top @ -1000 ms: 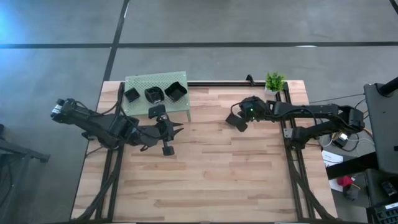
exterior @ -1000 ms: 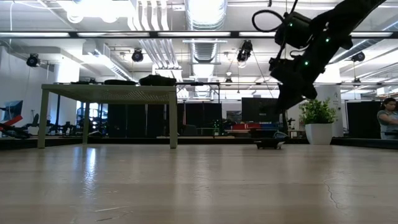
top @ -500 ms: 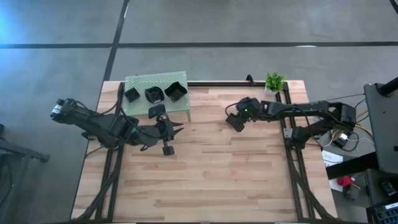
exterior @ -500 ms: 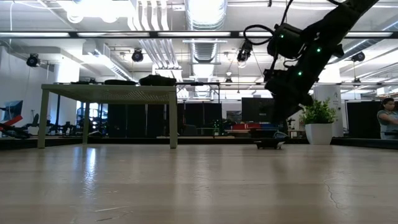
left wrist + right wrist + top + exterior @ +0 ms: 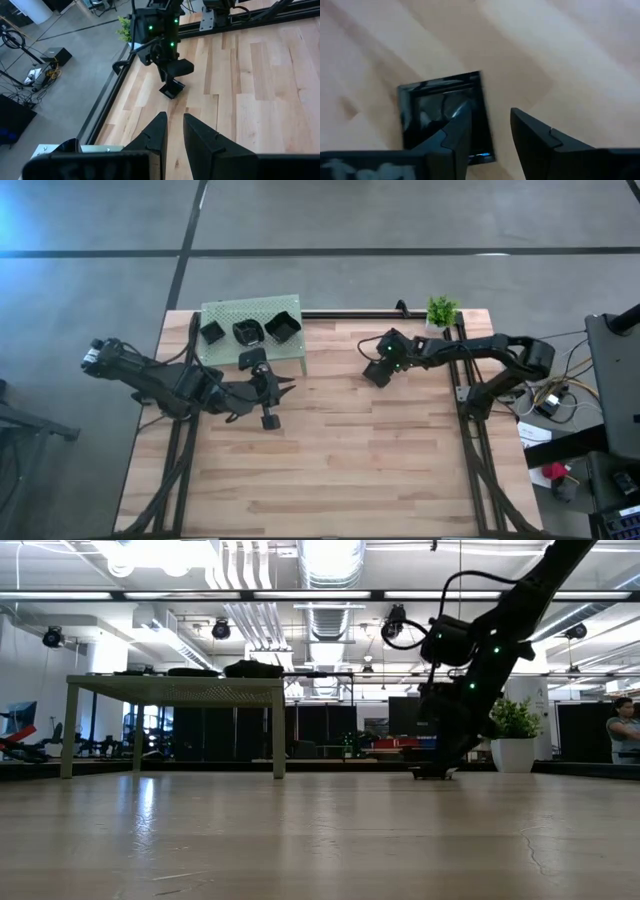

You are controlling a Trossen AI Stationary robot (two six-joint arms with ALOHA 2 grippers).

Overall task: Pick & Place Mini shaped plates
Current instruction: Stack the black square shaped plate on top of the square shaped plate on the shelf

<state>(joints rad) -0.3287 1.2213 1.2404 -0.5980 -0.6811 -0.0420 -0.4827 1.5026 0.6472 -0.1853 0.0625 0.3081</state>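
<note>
My right gripper (image 5: 376,372) is low over the table (image 5: 380,470), toward its far right part, directly above a square plate (image 5: 445,115) that lies flat on the wood. In the right wrist view my two fingers (image 5: 535,135) are spread with a gap between them; one fingertip sits over the inside of the plate, the other over bare wood just outside one rim, so the fingers straddle that rim. Whether a fingertip touches the plate, I cannot tell. In the left wrist view the same plate (image 5: 171,89) shows under the right gripper (image 5: 172,75), partly covered by it. In the low view the right gripper (image 5: 440,755) reaches down close to the tabletop, in front of the plant (image 5: 515,720).

My left gripper (image 5: 283,390) hovers over the left half of the table, just in front of the green platform (image 5: 225,315), pointing toward the right arm. Its fingers (image 5: 202,137) are slightly apart, nothing between them.

Three plates sit in a row on the platform: one (image 5: 212,333), a second (image 5: 246,332), a third (image 5: 282,327). The dark shape at the platform's near edge is part of my left gripper. The small dark piece (image 5: 269,421) seen against the wood is part of the left gripper too.

The plant (image 5: 441,311) stands at the far right corner of the table.
</note>
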